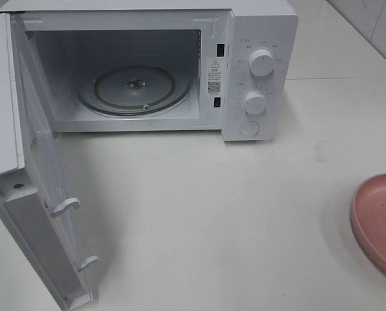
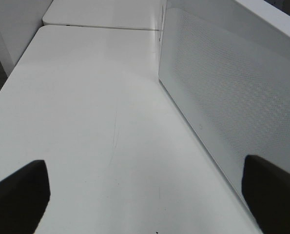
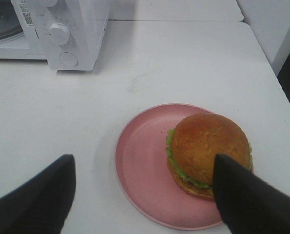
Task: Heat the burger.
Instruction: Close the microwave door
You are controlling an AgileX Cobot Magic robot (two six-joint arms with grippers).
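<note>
The burger [image 3: 208, 148], with a golden-brown bun and green lettuce, sits on the far-right part of a round pink plate [image 3: 140, 165] in the right wrist view. My right gripper [image 3: 142, 204] hovers over the plate's near side, open; one dark finger [image 3: 247, 200] overlaps the burger's edge in the picture. In the exterior high view only the plate's rim [image 1: 377, 220] shows at the right edge, and the burger is out of that frame. My left gripper [image 2: 145, 200] is open over bare table beside the microwave door [image 2: 222, 83], holding nothing.
The white microwave [image 1: 257, 71] stands at the back, its door [image 1: 30, 194] swung wide open to the left. Inside lies a glass turntable [image 1: 134, 91]. Two knobs and a button are on its right panel. White table spreads between microwave and plate.
</note>
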